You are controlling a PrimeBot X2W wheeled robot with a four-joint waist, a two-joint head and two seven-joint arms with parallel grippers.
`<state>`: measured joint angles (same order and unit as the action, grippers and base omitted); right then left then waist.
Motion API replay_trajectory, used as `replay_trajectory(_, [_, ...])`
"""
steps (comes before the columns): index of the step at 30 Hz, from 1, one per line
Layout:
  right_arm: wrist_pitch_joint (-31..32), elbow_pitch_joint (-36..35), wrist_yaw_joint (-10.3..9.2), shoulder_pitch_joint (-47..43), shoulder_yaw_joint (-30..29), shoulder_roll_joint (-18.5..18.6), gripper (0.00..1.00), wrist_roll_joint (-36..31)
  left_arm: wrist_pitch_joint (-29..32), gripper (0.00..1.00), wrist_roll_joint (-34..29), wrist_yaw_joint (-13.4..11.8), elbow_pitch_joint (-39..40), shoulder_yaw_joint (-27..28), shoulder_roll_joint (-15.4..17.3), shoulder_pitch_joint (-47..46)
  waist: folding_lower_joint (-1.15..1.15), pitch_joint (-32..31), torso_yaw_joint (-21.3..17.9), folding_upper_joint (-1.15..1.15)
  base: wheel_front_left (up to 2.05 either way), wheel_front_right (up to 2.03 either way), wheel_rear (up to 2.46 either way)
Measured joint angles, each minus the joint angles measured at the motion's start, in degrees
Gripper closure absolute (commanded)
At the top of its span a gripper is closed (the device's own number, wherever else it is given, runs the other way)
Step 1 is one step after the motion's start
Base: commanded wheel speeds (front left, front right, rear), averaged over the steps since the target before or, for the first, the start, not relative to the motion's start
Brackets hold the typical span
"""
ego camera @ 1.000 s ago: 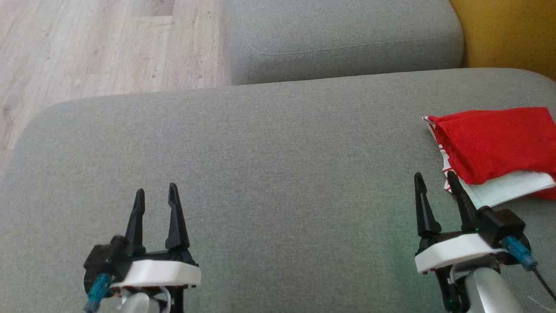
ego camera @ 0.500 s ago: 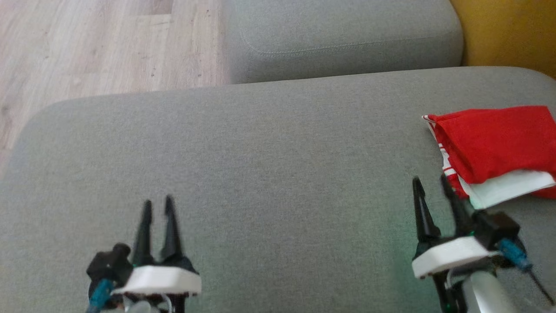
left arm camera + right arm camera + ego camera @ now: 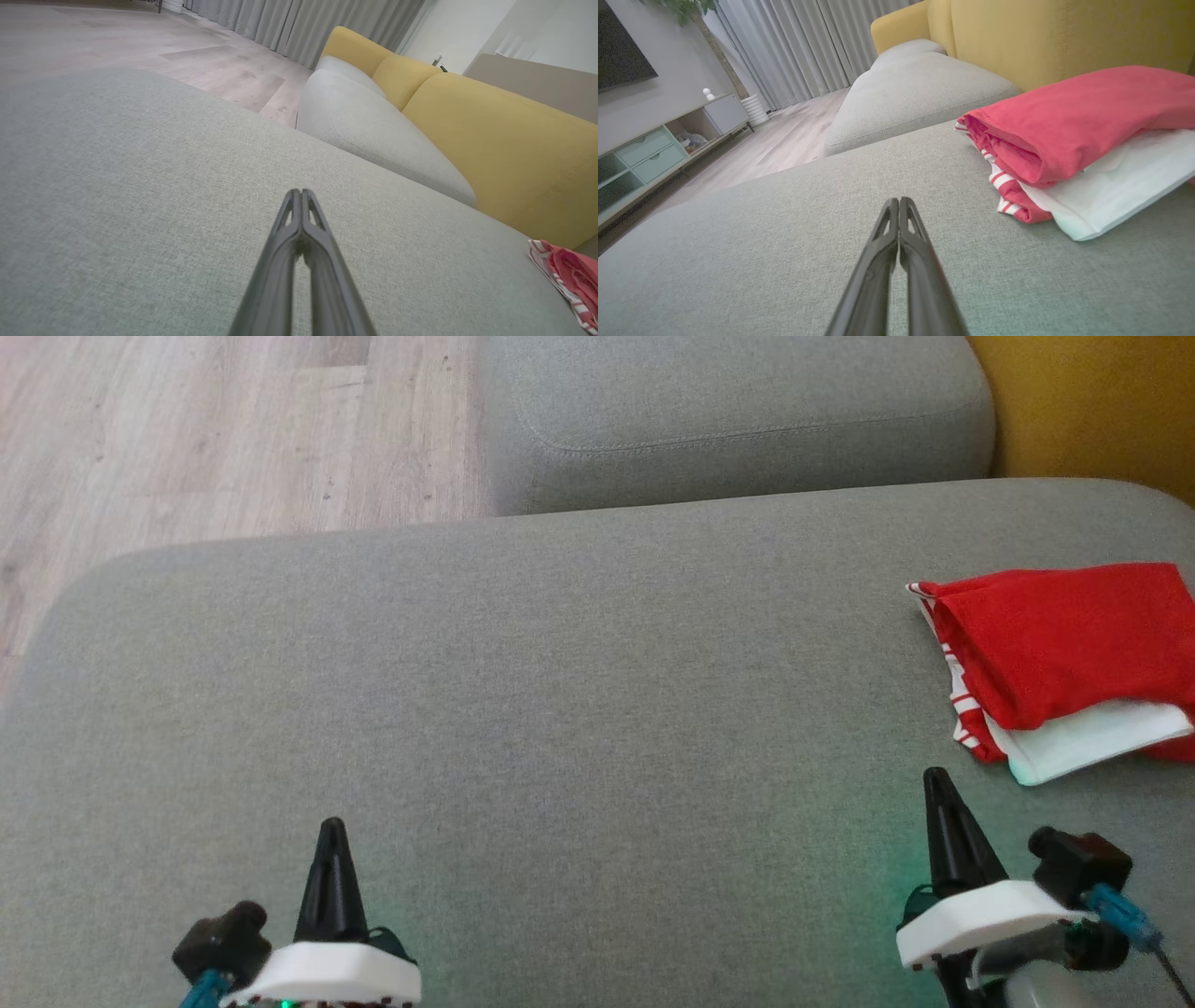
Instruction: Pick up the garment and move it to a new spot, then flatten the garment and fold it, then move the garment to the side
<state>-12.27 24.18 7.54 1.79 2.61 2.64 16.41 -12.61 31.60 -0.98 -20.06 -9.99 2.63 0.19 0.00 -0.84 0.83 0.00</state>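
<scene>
Head view: wide grey seat cushion [image 3: 560,691] across the middle, second grey cushion [image 3: 738,420] beyond it, wood floor [image 3: 187,439] top left, yellow backrest [image 3: 1092,401] top right. Folded garment [image 3: 1055,644] lies on the seat cushion at far right, partly cut by the frame edge: red on top, white layer under, red/white striped edge at its left. Left gripper [image 3: 331,824] sits low left, fingers pressed together into one dark spike w/ nothing between them, over bare fabric. Right gripper [image 3: 936,775] is low right, fingers also closed on nothing, tip near the garment's near corner but apart from it.

Left wrist view: left gripper [image 3: 300,191] has its fingers meeting at the tips, empty, over the seat cushion [image 3: 117,186]; contact w/ the fabric can't be told. Garment [image 3: 567,280] is at the lower right edge, well apart. Grey curtains [image 3: 303,23] at the back.

Right wrist view: right gripper [image 3: 899,199] is closed tip to tip, holding nothing. Garment [image 3: 1073,130] lies to the upper right, near but not touching; its white layer sticks out below the red. Low TV unit [image 3: 654,149] w/ drawers at left.
</scene>
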Motion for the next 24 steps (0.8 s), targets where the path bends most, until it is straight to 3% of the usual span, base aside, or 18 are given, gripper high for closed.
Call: replay_trajectory(24, [3.9,-1.7,0.00,0.0,-2.3,0.0,1.00,16.4,4.1,1.00,13.2,1.6,0.8,3.0,0.0,-0.4,0.00,0.2,-0.2,0.00,0.00,0.00,0.00])
